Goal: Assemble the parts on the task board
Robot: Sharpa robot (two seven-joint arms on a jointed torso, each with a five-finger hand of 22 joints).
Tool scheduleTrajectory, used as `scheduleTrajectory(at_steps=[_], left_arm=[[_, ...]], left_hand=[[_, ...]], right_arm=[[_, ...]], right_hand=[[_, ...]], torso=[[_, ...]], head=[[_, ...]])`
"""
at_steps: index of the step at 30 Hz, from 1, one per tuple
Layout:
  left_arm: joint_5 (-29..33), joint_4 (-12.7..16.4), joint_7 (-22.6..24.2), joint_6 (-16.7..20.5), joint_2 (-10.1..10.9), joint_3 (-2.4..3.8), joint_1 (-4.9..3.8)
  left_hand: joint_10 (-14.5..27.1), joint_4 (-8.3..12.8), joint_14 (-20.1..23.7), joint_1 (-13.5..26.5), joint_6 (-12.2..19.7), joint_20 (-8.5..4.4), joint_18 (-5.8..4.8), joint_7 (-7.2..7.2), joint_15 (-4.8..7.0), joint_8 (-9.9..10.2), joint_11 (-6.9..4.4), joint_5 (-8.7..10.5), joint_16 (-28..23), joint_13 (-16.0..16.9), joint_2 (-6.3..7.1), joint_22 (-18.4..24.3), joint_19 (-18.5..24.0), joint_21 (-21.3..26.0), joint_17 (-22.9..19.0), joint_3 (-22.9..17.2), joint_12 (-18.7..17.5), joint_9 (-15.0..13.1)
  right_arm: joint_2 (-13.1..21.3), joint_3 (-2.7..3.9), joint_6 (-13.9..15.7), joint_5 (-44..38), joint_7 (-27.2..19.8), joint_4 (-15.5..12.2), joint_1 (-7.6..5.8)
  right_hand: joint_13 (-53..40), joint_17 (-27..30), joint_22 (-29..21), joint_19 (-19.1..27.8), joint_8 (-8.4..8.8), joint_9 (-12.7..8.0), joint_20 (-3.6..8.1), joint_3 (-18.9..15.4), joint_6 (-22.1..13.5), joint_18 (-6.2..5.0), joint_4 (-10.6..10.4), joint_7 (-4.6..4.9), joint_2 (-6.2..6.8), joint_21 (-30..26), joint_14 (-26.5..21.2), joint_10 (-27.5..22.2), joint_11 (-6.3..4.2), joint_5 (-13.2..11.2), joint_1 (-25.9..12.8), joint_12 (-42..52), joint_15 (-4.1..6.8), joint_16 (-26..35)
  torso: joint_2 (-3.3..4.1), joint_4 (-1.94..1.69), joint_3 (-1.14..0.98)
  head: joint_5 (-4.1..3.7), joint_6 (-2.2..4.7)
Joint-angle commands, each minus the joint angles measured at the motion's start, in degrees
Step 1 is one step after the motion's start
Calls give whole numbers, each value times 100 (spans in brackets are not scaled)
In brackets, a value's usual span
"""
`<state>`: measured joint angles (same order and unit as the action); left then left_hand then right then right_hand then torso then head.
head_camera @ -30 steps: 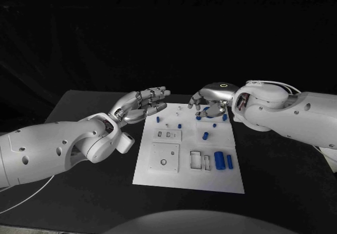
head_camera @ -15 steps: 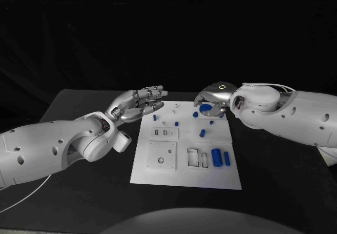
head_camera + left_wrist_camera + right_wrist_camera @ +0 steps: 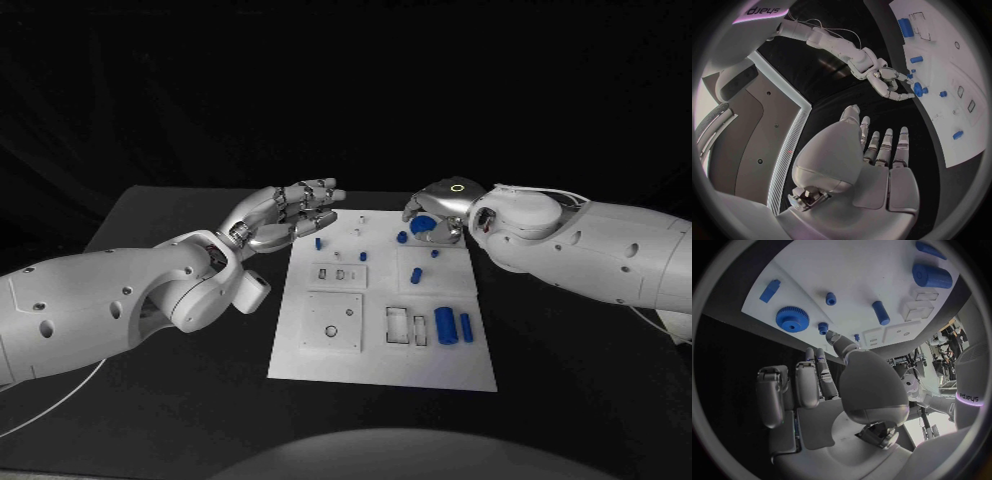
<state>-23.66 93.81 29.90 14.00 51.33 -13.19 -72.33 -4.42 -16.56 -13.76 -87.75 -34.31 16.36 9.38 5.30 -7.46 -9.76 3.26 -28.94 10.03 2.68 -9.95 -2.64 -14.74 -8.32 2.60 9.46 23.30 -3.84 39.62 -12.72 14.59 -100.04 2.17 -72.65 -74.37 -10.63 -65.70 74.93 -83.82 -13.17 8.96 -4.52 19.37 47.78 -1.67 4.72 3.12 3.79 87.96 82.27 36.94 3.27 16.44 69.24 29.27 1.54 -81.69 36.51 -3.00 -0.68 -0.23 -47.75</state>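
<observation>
The white task board lies in the middle of the black table. A blue gear lies on its far right corner, just under the fingers of my right hand. In the right wrist view the gear is free of the fingertips, and the right hand holds nothing, its fingers apart. My left hand hovers over the board's far left corner, palm open and fingers spread. The left wrist view shows that hand empty, with the gear beyond it.
A thick blue cylinder and a thin one lie near the board's right edge. A blue peg and several small blue pieces sit mid-board. Grey recessed plates occupy the left half. Black table surrounds the board.
My right hand has come down toward the blue gear, which still lies on the board just under its fingers. The left hand has hardly moved.
</observation>
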Motion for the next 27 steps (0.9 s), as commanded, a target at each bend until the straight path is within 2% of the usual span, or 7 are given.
scheduleTrajectory(at_steps=[1, 5, 8, 15, 22, 27], left_arm=[[-35, -6, 59, -122, -13, 6, -7], [-36, -32, 44, -132, -21, 6, -7], [-36, -47, 30, -142, -35, 6, -7], [-36, -61, -10, -170, -39, 6, -7], [-35, -89, -18, -173, -51, 7, -7], [62, -81, -36, -185, -49, 7, -7]], left_hand=[[14, 10, -40, -54, -23, 12, 98, 1, 2, -38, 43, -39, 29, 3, 7, 4, 17, 25, 9, -16, 25, -5], [14, 10, -40, -54, -23, 12, 98, 1, 2, -38, 43, -39, 29, 3, 7, 4, 17, 25, 9, -16, 25, -5], [10, 9, -44, -61, -39, 14, 98, 7, -1, -49, 51, -43, 32, 5, 4, 3, 14, 24, 9, -17, 37, -6], [9, 9, -37, -63, -40, 15, 97, 9, -1, -50, 53, -45, 27, 5, 3, 4, 18, 26, 8, -18, 39, -6], [8, 9, -39, -65, -40, 15, 97, 12, -1, -52, 56, -45, 28, 5, 4, 4, 18, 27, 8, -18, 39, -6], [8, 9, -36, -67, -35, 16, 97, 14, -2, -51, 59, -46, 26, 5, 4, 4, 17, 26, 7, -18, 38, -5]], right_arm=[[-48, 2, 375, 172, -193, 77, 31], [-139, 3, 420, 251, -245, 211, 61], [-199, 4, 433, 349, -288, 324, 78], [-276, 6, 319, 483, -342, 465, 94], [-328, 7, 136, 536, -385, 489, 123], [-358, 7, 80, 581, -410, 509, 151]], right_hand=[[5, 22, 1024, -139, 28, 10, -33, 14, 75, 25, -34, 17, -65, -32, -47, 79, -6, 65, 87, -26, 17, 31], [7, 65, 1005, -118, 58, 6, -33, 31, 75, 20, -46, 1, -86, -44, -64, 110, 13, 86, 111, -33, 12, 49], [10, 90, 994, -105, 99, -3, -37, 47, 58, 16, -63, 3, -102, -52, -76, 150, 23, 103, 127, -40, 4, 62], [18, 112, 1004, -109, 205, -22, -54, 54, 9, 18, -118, 33, -80, -55, -87, 326, 52, 84, 131, -44, -19, 75], [55, -221, 1185, -292, 356, -29, -68, -66, -33, 68, -288, 37, 0, 35, 80, 576, 58, -427, 48, -125, -25, -76], [66, -233, 1185, -291, 416, -25, -64, -172, -40, 67, -379, 31, 28, 32, 90, 595, 54, -637, -1, -181, -19, -83]], torso=[[1, -5, 0], [-5, -5, 2], [-5, -23, 1], [-11, -8, 3], [-11, -4, 4], [-14, -3, 2]], head=[[9, -12], [3, -20], [-9, -24], [11, -43], [8, -50], [-8, -57]])
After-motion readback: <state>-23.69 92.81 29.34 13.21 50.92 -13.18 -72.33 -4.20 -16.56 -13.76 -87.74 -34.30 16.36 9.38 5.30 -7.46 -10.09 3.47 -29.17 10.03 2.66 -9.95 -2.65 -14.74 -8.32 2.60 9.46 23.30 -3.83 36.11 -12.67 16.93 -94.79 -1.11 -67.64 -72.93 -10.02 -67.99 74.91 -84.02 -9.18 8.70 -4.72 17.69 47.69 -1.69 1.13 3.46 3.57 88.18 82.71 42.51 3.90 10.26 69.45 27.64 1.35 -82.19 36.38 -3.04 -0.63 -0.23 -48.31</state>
